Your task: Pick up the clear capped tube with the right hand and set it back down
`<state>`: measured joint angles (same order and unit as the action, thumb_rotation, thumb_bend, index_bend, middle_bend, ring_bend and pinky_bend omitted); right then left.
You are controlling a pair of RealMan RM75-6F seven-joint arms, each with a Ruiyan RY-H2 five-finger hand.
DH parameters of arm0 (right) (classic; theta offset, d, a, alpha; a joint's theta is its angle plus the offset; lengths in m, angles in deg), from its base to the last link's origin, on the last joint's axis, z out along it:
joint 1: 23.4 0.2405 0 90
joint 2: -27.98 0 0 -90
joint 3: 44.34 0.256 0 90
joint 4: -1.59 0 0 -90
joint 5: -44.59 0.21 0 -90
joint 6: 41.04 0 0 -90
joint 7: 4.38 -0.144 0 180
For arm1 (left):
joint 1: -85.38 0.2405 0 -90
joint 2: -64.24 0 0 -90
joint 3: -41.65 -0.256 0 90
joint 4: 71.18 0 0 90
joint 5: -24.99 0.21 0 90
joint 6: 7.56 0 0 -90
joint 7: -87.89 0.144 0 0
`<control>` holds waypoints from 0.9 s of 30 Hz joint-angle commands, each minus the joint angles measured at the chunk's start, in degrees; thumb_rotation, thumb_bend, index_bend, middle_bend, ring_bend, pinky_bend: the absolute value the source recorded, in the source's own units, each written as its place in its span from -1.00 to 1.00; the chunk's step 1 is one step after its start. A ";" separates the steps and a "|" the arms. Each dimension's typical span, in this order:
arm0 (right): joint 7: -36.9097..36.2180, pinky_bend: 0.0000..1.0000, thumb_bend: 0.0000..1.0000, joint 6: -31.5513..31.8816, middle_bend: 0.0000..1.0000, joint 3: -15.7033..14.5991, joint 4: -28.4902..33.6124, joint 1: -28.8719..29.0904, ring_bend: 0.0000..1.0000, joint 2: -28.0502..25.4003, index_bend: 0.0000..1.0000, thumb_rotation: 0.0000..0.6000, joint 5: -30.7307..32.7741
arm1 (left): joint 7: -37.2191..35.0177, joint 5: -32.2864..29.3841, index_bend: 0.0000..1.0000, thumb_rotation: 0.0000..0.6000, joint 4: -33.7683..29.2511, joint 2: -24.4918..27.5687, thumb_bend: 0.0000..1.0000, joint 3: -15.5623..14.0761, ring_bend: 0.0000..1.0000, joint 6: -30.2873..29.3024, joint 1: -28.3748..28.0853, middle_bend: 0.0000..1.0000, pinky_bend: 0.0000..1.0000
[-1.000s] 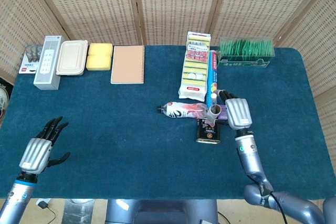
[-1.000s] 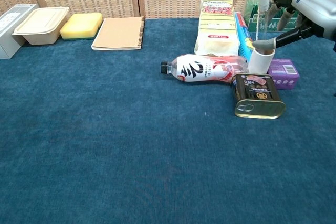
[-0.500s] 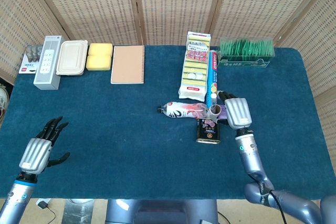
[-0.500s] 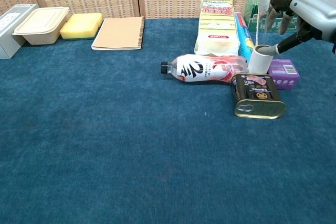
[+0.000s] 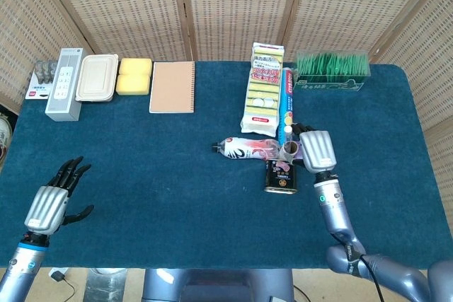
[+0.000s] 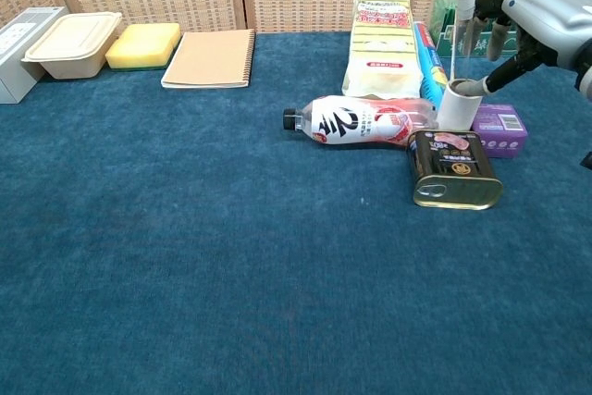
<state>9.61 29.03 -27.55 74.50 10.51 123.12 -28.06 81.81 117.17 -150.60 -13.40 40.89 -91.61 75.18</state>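
Blue cloth table (image 5: pixel 163 175), wicker screens behind. Clear capped tube (image 6: pixel 461 30) upright in white cup (image 6: pixel 458 105), beside purple box (image 6: pixel 500 129). Right hand (image 6: pixel 536 20) raised, fingers around tube's cap; firm grip unclear. Left hand (image 5: pixel 51 203) spread wide, empty, near table's left edge.

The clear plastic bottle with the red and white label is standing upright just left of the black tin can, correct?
Not quite. The clear plastic bottle with the red and white label is lying on its side, black cap pointing left, not standing upright. It does sit just left of the black tin can. The chest view shows this plainly.
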 commanded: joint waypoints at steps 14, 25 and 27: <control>1.31 0.40 -0.53 -0.06 0.02 0.50 -0.49 1.23 0.16 0.90 -0.02 1.00 0.88 | 0.18 -0.25 -0.81 1.00 0.11 -0.10 -0.61 0.03 -0.94 0.34 -0.11 -0.93 -0.38; 1.90 0.43 -0.52 0.10 0.10 0.62 -0.75 1.66 0.24 1.25 0.05 1.00 1.41 | 0.09 -0.30 -0.81 1.00 0.08 -0.04 -0.61 0.06 -0.94 0.30 -0.11 -0.93 -0.38; 1.99 0.44 -0.51 0.12 0.12 0.63 -0.76 1.74 0.25 1.33 0.07 1.00 1.44 | 0.10 -0.34 -0.81 1.00 0.07 -0.03 -0.61 0.07 -0.94 0.32 -0.11 -0.93 -0.38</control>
<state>11.60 29.15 -26.93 73.74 12.26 124.45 -26.62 81.90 116.84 -150.53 -13.44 40.96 -91.30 75.07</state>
